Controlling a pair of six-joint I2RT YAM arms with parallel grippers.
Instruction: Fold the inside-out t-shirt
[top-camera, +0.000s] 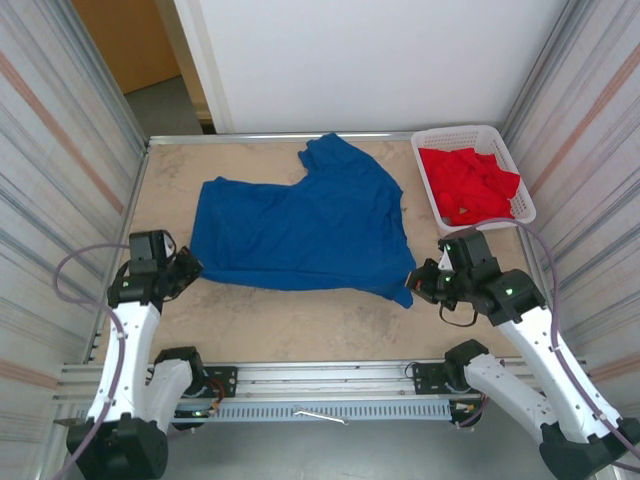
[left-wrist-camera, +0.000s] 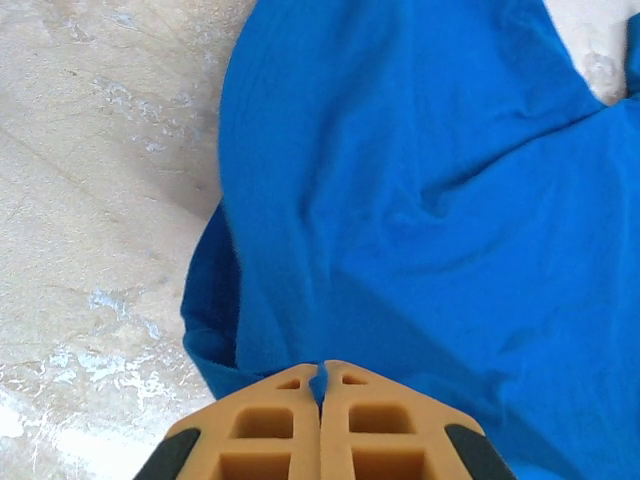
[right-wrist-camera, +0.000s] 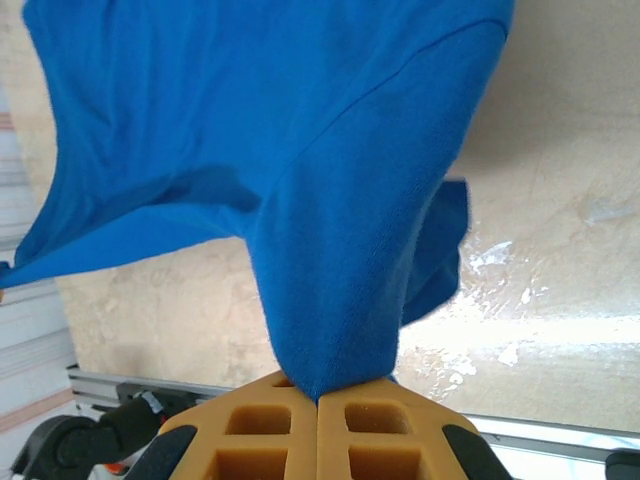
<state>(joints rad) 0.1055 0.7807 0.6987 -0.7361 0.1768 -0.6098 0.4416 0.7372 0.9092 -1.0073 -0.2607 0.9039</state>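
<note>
Top external view: the inside-out t-shirt (top-camera: 300, 225) is clamped at its near corners between the closed fingers of the left gripper (top-camera: 192, 265) and right gripper (top-camera: 416, 282), spread ahead of both.

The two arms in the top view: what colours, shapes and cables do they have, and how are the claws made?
Both the left arm and right arm have white links with black joints and motor housings. A thin light purple cable loops beside each. The left claw and right claw have orange-tan fingers with rectangular hollows and black corner pieces.
</note>
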